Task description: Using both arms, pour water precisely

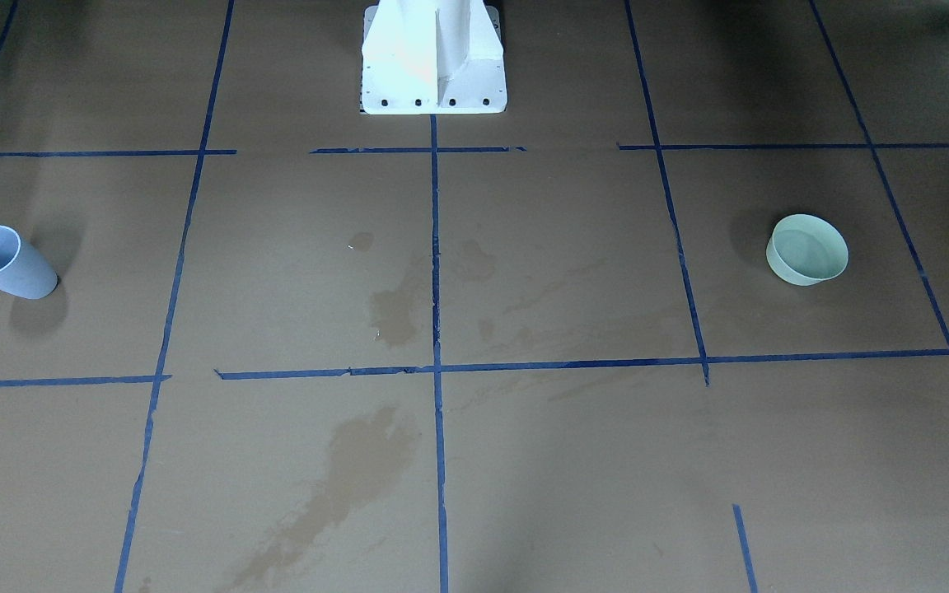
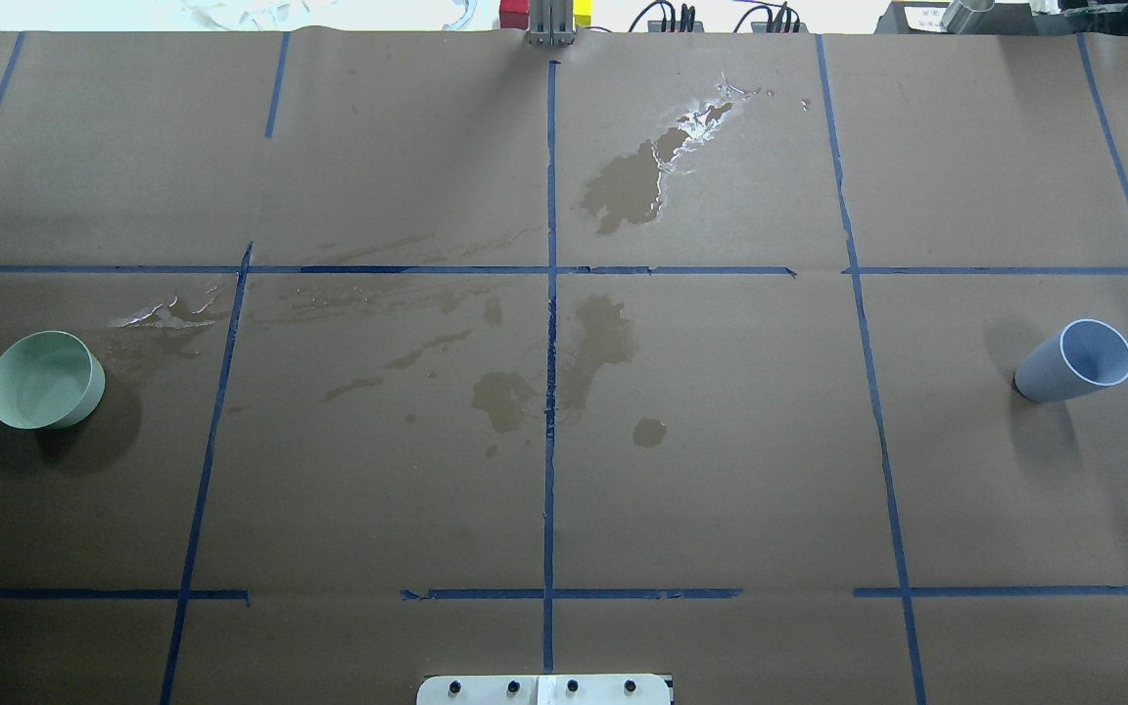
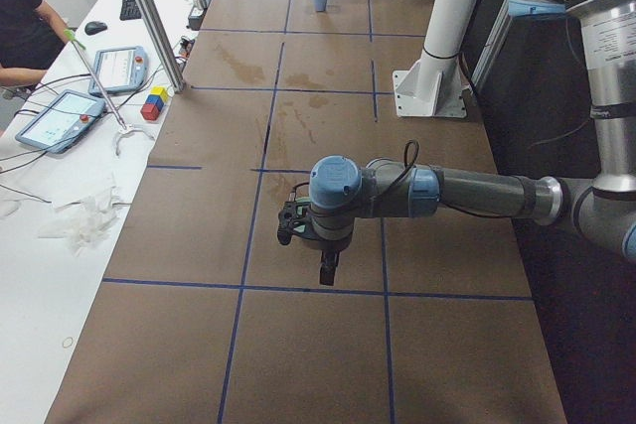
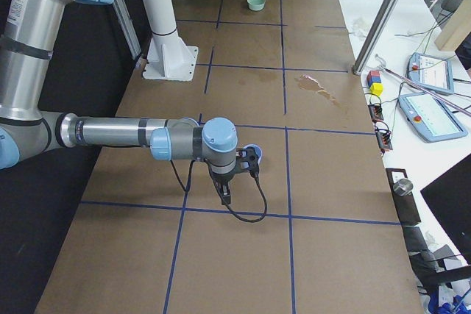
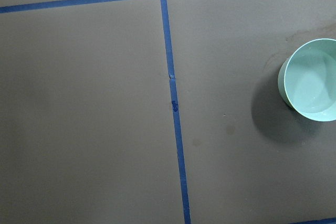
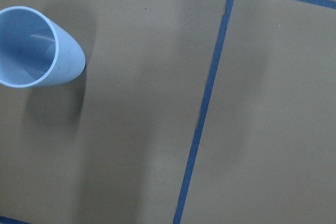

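A blue-grey cup [image 1: 5,262] stands upright on the brown paper on the robot's right side [image 2: 1078,360] and shows at the top left of the right wrist view [image 6: 34,48]. A pale green bowl [image 1: 806,249] stands on the robot's left side [image 2: 45,380] and at the right edge of the left wrist view [image 5: 311,85]. The left gripper [image 3: 326,275] hangs above the table beside the bowl's place. The right gripper [image 4: 224,198] hangs above the table by the cup. I cannot tell if either is open or shut. Water shows as a glossy sheen [image 2: 711,108] on the paper.
The white pedestal [image 1: 433,58] stands at mid-table on the robot's edge. Dark wet stains [image 2: 623,186] mark the middle of the paper. Blue tape lines grid the table. An operators' bench with tablets [image 4: 427,115], coloured blocks [image 3: 154,103] and a metal post [image 3: 149,17] runs along the far edge.
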